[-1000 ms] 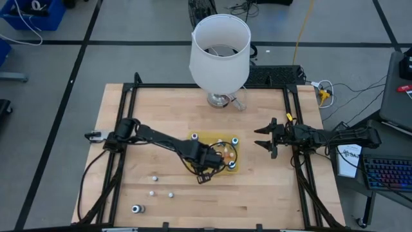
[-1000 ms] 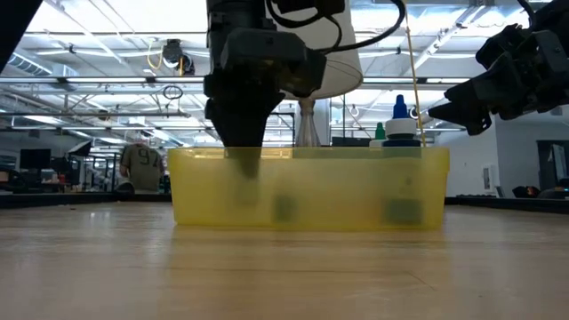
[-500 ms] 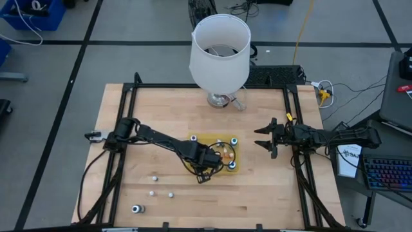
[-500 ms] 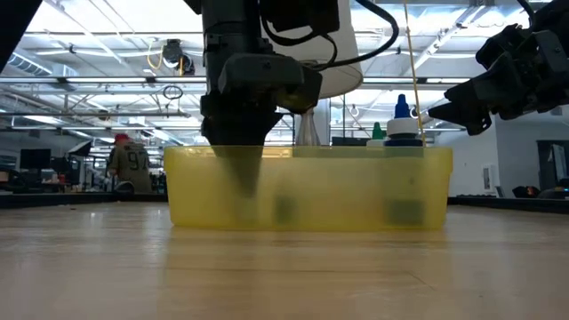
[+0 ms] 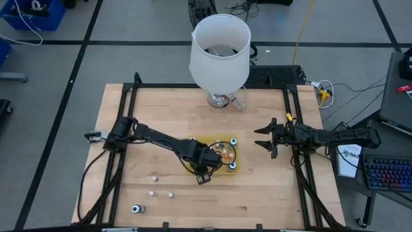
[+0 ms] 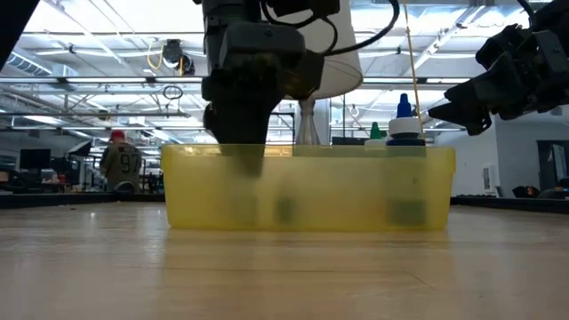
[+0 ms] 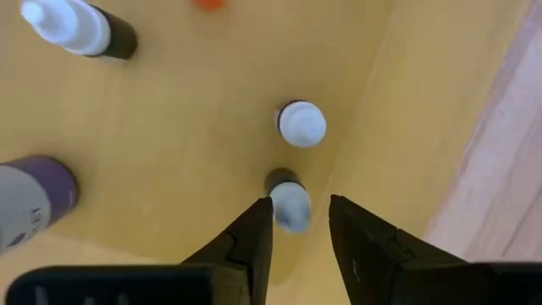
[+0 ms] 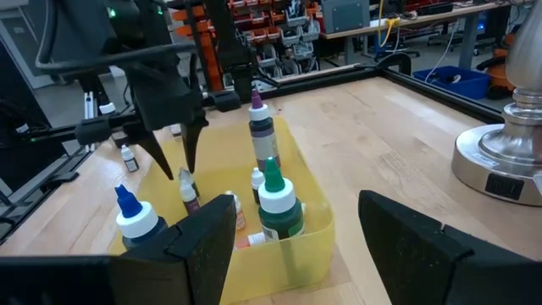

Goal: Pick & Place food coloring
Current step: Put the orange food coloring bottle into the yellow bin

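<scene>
High view: the left gripper (image 5: 207,169) hung over the near-left corner of the yellow tray (image 5: 232,147) at mid-table, arm reaching in from the table's left. Two upright food coloring bottles (image 5: 232,167) w/ teal-white tops stood along the tray's right side; four loose bottles (image 5: 136,209) lay well apart on the bare wood nearer the front-left. The right gripper (image 5: 265,139) waited off the tray's right edge, fingers spread, holding nothing. A white lampshade (image 5: 219,44) stood at the back.

Low view: the left gripper's dark fingers (image 6: 240,151) dipped behind the tray wall (image 6: 307,191); a blue-capped bottle (image 6: 404,124) poked above the rim on the right.

Left wrist view: fingers stood narrow, a small gap apart, w/ a tiny dark bottle (image 7: 288,202) standing between their tips, white top facing the camera. No contact could be confirmed. A second one (image 7: 301,123) stood just beyond; a third (image 7: 78,28) stood upright at the upper left.

Right wrist view: bottles stood upright in the tray, long axes vertical, caps up; the left gripper's tips hovered just above a small dark bottle (image 8: 188,193).

Judged step: the place, approx. at the release of a bottle into the tray. Next move would call for a straight vertical lift, w/o tipping the bottle or its close neighbour, then a trip to the loose bottles on the wood.
</scene>
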You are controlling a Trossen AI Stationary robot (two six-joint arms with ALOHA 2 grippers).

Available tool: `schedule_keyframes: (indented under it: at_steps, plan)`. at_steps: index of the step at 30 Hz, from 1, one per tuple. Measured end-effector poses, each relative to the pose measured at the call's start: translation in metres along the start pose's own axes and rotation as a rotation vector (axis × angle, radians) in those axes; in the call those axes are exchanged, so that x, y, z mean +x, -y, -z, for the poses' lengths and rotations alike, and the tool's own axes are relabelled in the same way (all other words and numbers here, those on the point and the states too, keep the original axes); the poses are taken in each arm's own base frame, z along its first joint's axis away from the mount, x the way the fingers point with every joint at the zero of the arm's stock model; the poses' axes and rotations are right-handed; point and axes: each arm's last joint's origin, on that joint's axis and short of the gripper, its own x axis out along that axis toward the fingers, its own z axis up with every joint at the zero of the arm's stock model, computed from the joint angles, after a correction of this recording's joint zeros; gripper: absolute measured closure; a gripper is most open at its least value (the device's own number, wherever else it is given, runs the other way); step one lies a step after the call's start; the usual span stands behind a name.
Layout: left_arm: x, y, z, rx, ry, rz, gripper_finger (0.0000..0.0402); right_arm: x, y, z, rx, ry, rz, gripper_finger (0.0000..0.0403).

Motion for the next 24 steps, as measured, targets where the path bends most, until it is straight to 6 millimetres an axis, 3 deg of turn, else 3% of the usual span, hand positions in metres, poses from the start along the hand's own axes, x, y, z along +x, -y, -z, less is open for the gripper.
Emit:
schedule_keyframes:
  at_steps: [4, 7, 13, 19, 24]
  plan:
    - [-0.011, -0.004, 0.001, -0.013, 0.001, -0.001, 0.0278, 0.0, 0.0, 0.0, 0.0, 0.0, 0.0, 0.0165]
    - [-0.03, -0.007, 0.005, -0.024, 0.022, -0.003, 0.0278, 0.0, 0.0, 0.0, 0.0, 0.0, 0.0, 0.0165]
    - [-0.085, -0.013, 0.022, -0.088, 0.11, -0.033, 0.0277, 0.0, 0.0, 0.0, 0.001, 0.004, -0.001, 0.0165]
    - [-0.118, -0.006, 0.066, -0.254, 0.019, -0.104, 0.0277, 0.0, 0.0, 0.0, 0.0, 0.001, 0.0, 0.0165]
    - [-0.123, 0.002, 0.106, -0.529, -0.126, -0.307, 0.0268, 0.0, 0.0, 0.0, 0.0, 0.0, 0.0, 0.0165]
